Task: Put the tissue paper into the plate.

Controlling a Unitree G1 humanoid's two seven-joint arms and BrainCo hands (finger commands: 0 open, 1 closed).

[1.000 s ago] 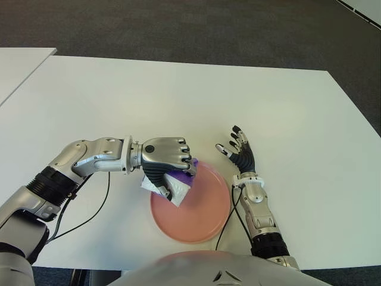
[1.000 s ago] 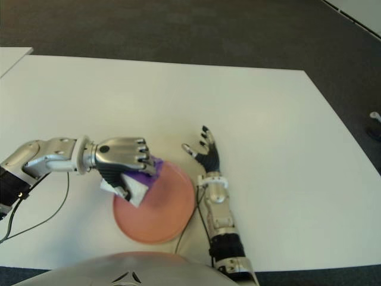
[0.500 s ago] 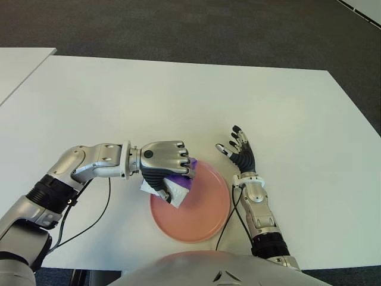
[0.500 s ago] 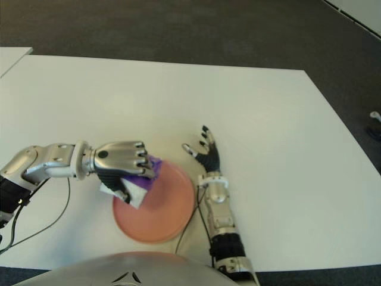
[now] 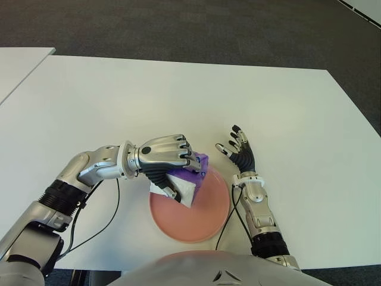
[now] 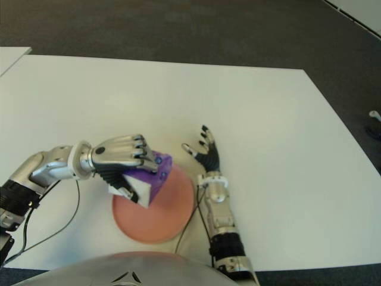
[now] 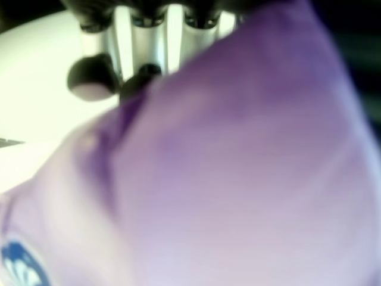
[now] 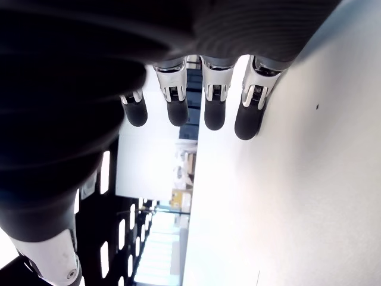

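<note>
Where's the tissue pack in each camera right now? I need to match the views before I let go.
Left eye view: tissue pack held in the left hand, over the left part of the pink plate.
Right eye view: same pack, over the plate's upper left edge.
Left wrist view: purple pack fills the picture.
Right wrist view: not in it.
Shared landmark: the pink plate in both eye views, beside the open right hand.

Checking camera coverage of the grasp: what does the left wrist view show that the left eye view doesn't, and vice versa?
Left wrist only: a close view of the purple tissue paper pack filling the frame, with a blue mark on its pale part. Left eye only: the round pink plate and the open right robot hand beside the plate's right. Both: the left robot hand closed on the pack.
</note>
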